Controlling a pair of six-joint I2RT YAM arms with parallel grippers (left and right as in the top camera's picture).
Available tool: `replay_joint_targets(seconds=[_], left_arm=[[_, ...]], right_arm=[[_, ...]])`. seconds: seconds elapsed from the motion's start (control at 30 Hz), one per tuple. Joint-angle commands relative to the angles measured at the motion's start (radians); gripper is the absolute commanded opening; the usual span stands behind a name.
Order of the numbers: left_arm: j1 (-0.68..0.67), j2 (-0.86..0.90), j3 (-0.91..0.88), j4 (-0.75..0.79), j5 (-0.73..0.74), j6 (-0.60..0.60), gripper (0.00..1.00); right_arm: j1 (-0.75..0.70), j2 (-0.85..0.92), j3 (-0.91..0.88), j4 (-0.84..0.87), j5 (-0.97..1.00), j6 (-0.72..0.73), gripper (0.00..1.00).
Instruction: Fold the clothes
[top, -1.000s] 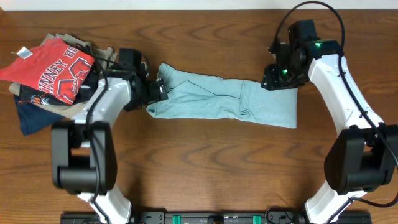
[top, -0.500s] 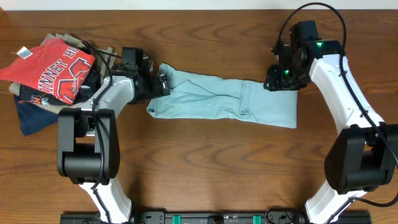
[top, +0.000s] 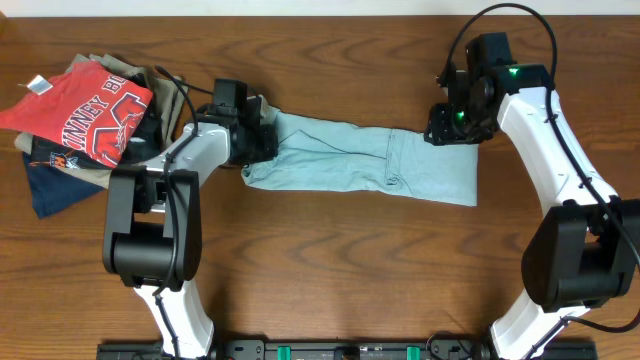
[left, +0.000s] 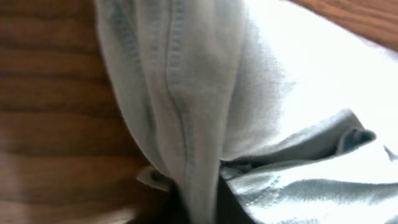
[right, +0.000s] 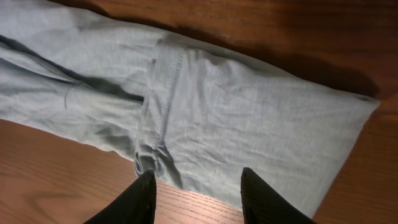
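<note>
T-shirt (top: 350, 160) lies folded lengthwise, its long axis running left-right.

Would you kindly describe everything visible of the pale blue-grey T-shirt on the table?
The pale blue-grey short-sleeved T-shirt of thin soft fabric, plain, lies folded into a long creased band across the brown wooden table. Stitched hems and a sleeve show. The left pincer is shut on its bunched left end; the open right pincer stands over its right end.
</note>
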Motion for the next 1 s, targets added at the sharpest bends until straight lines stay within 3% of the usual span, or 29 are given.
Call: replay_joint_targets(seconds=[0.0,0.3,0.5,0.73,0.97], left_arm=[[0.029,0.032,0.0,-0.039,-0.106,0.006,0.06],[0.16,-0.06,0.13,-0.258,-0.418,0.007,0.06],[0.164,-0.135,0.256,-0.4,-0.462,0.011,0.06],[-0.048,-0.161,0.351,-0.543,-0.45,-0.004,0.06],[-0.367,-0.146,0.352,-0.482,-0.353,-0.079,0.06]], right_arm=[[-0.011,0.005,0.004,-0.01,0.04,0.01,0.41],[-0.108,0.005,0.004,-0.042,0.137,0.01,0.41],[-0.187,0.005,0.004,-0.042,0.136,0.01,0.41],[-0.234,0.005,0.004,-0.049,0.136,0.01,0.41],[-0.239,0.005,0.004,-0.051,0.136,0.01,0.41]])
